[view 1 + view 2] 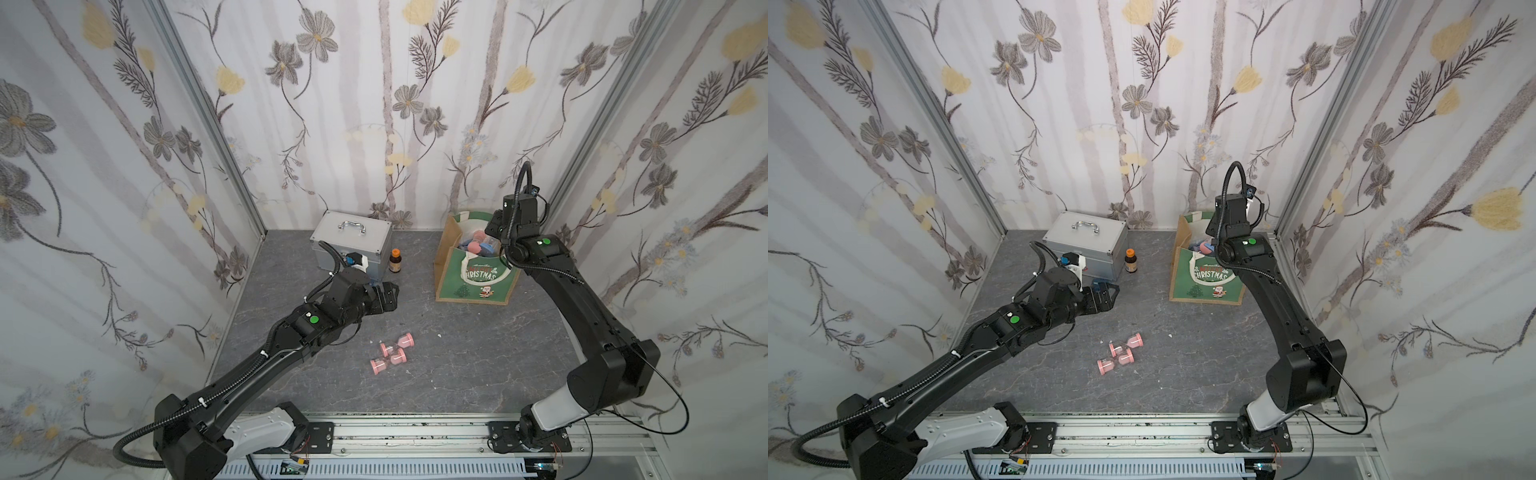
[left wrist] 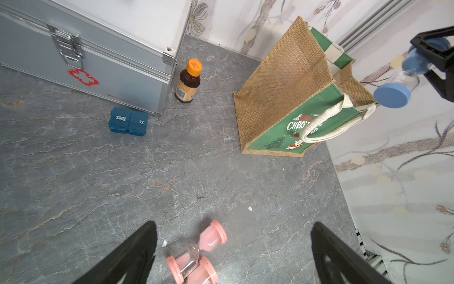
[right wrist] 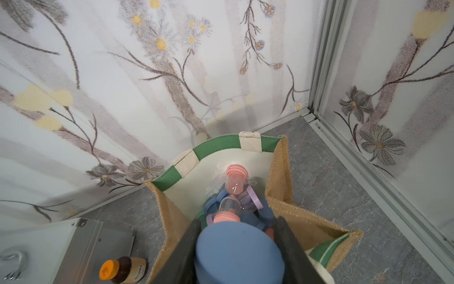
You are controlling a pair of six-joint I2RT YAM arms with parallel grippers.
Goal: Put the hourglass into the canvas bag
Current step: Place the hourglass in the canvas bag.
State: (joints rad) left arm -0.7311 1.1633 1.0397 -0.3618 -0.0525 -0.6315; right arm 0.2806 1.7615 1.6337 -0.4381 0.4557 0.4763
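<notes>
The canvas bag [image 1: 478, 278] stands upright at the back right, green Christmas panel facing front, mouth open. My right gripper [image 3: 238, 221] is shut on a blue hourglass [image 3: 238, 253] and holds it tilted just above the bag's mouth; the left wrist view also shows this hourglass [image 2: 393, 94]. Inside the bag [image 3: 172, 216] lie several pink, blue and purple hourglasses [image 3: 235, 177]. Two pink hourglasses [image 1: 392, 353] lie side by side on the table's middle. My left gripper [image 2: 233, 225] hangs open above the table, short of the pink pair [image 2: 196, 255], touching nothing.
A silver metal case [image 1: 353, 245] stands at the back centre. Beside it are a brown bottle with an orange cap [image 1: 395, 262] and a blue pill box [image 2: 127, 121]. Flowered walls close in the back and both sides.
</notes>
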